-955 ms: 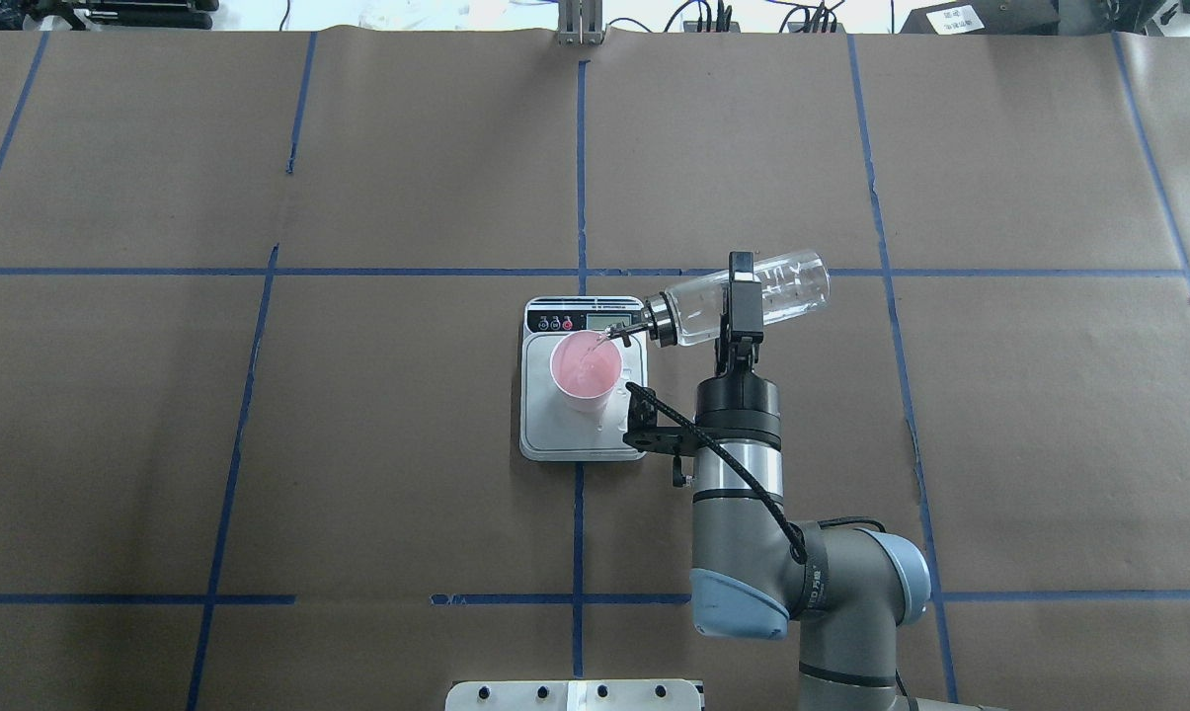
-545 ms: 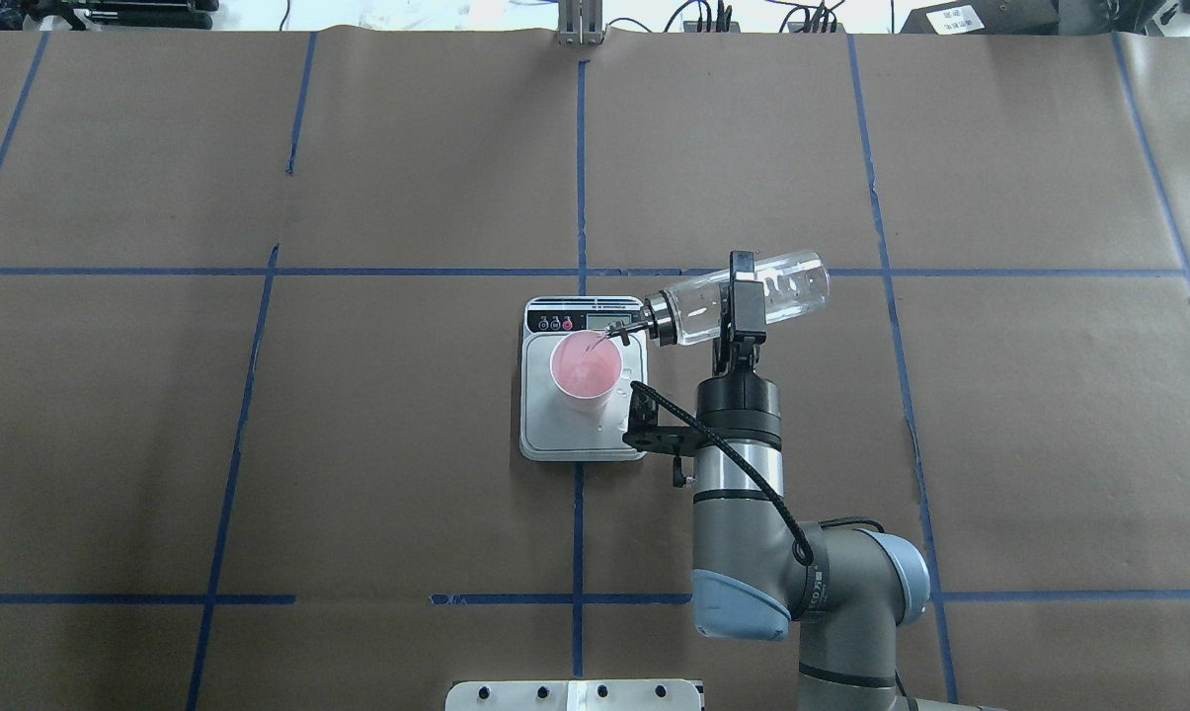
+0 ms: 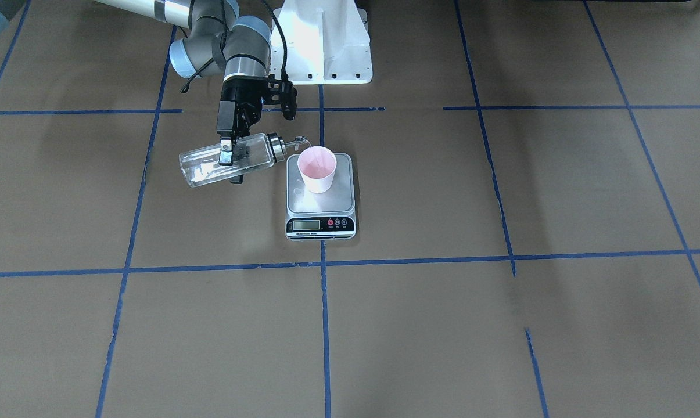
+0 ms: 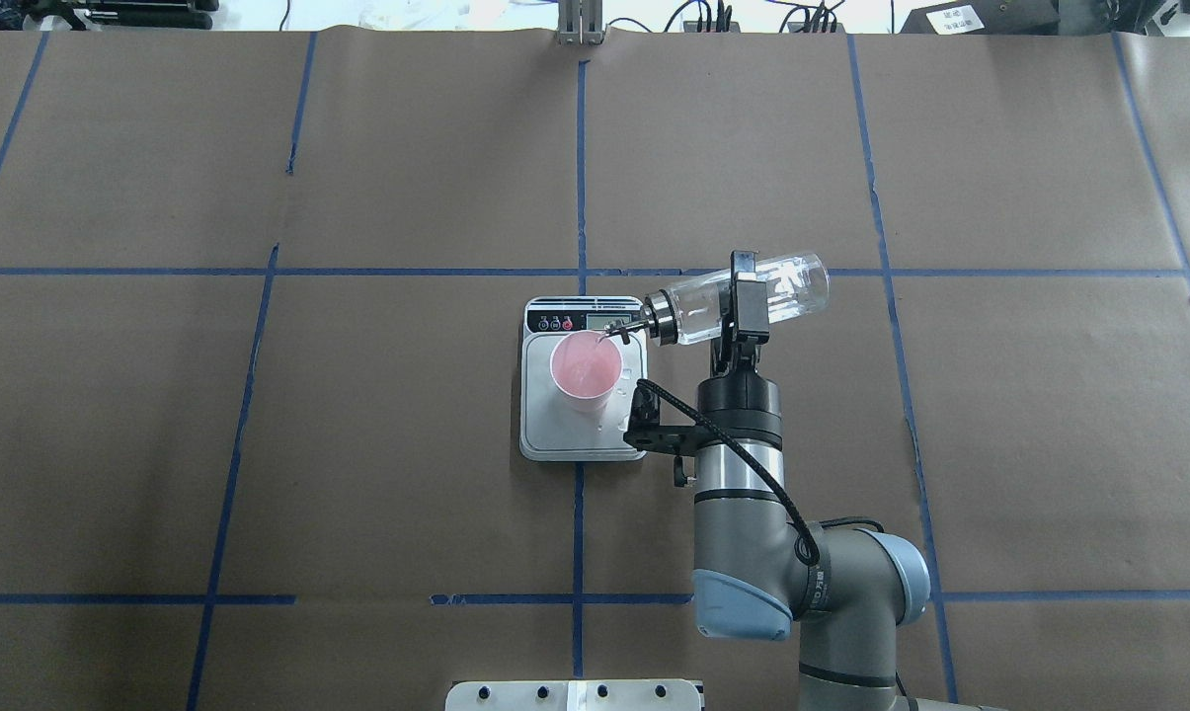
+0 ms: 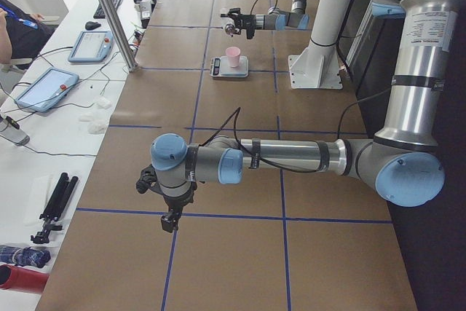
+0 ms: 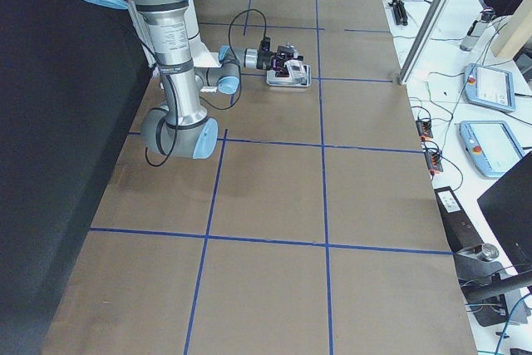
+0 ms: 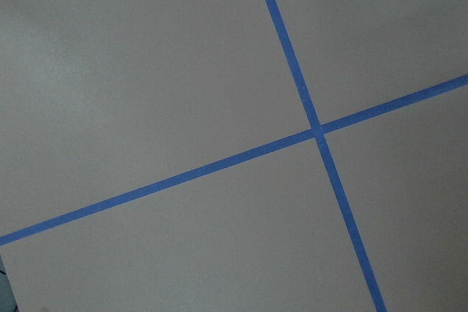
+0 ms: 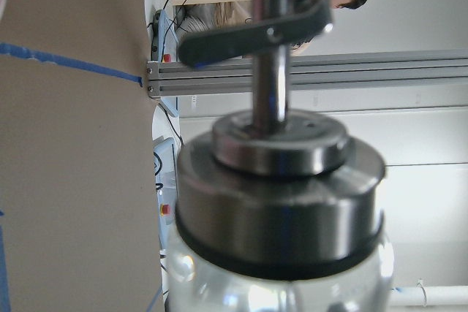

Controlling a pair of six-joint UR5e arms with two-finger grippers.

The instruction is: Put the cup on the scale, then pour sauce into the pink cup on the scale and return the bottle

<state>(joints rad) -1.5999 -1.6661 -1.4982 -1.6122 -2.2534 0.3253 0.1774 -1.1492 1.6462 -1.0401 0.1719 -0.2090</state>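
Observation:
The pink cup stands upright on the far half of the silver scale, which also shows in the front view. My right gripper is shut on the clear glass bottle, held nearly on its side to the right of the scale. Its silver pour spout reaches just over the cup's rim. Clear sauce glints inside the bottle. The metal cap fills the right wrist view. My left gripper hangs over bare paper far from the scale; I cannot tell its state.
Brown paper with blue tape lines covers the table. The white robot base stands on the near side of the scale. A side table beyond the far edge holds tablets, cables and tools. A person sits there.
The bottle's neck has stayed where it was in the right gripper. Cup, scale and arm stay where they were.

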